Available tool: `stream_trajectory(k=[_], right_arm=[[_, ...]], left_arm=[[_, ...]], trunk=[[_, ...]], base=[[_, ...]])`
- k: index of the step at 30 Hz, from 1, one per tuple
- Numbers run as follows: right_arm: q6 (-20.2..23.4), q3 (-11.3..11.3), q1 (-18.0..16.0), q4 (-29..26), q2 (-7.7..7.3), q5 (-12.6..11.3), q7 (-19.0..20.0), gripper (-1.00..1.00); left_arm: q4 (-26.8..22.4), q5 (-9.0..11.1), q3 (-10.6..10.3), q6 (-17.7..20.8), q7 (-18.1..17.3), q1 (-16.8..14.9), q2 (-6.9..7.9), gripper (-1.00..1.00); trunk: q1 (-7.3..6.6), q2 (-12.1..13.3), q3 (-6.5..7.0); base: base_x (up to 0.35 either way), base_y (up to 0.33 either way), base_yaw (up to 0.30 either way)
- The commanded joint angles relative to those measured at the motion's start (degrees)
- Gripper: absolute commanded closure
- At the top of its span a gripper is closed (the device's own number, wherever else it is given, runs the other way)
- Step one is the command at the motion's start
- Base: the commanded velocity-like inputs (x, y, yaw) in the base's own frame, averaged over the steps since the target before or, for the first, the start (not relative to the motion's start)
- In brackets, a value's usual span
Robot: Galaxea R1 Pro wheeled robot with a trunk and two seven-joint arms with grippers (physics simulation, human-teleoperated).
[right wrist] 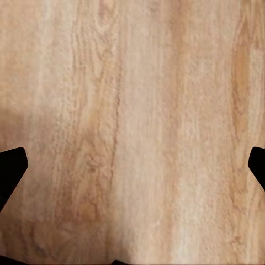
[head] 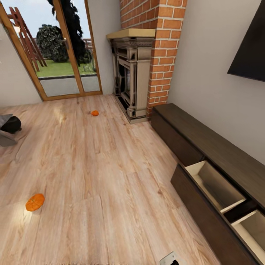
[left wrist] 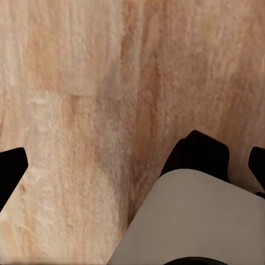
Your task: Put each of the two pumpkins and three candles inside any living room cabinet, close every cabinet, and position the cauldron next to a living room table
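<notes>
Two small orange pumpkins lie on the wood floor: one (head: 35, 202) near the left front, the other (head: 95, 113) farther back, close to the fireplace. The long, low dark-brown cabinet (head: 221, 147) runs along the right wall. One of its drawers (head: 215, 186) is pulled out, and its pale compartments look empty. In the left wrist view my left gripper (left wrist: 132, 168) is open over bare floor, with nothing between its black fingertips (left wrist: 11, 171). My right gripper (right wrist: 132, 165) is also open over bare floor. The candles are out of view.
A grey fireplace (head: 130, 77) set in red brick stands at the back, beside a glass patio door (head: 62, 55). A dark screen (head: 250, 51) hangs above the cabinet. A grey and black part (head: 10, 125), apparently of the table and the cauldron, is at the left edge.
</notes>
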Motion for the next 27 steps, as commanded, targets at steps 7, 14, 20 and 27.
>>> stream_trajectory(k=[7,14,20,27], right_arm=[[0.0,0.0,0.0,-0.1,-0.18,0.0,0.0,-1.00],[0.0,0.0,0.0,-0.1,0.02,0.0,0.0,-1.00],[0.0,0.0,0.0,-0.1,0.00,0.0,0.0,-1.00],[0.0,0.0,0.0,-0.1,-0.03,0.0,0.0,-1.00]], left_arm=[[0.0,0.0,0.0,0.0,0.0,0.0,0.00,-1.00],[0.0,0.0,0.0,0.0,0.0,0.0,-0.22,-1.00],[-0.1,0.1,0.0,0.2,0.0,0.2,-1.01,-1.00],[-0.1,0.1,0.0,0.1,-0.1,1.2,-1.26,-1.00]], trunk=[[0.00,0.0,-0.33],[0.00,0.0,-0.68],[0.00,0.0,-0.97],[0.00,0.0,-1.31]], base=[[0.000,0.000,0.269],[0.000,0.000,0.266],[0.000,0.000,0.265],[0.000,0.000,0.264]])
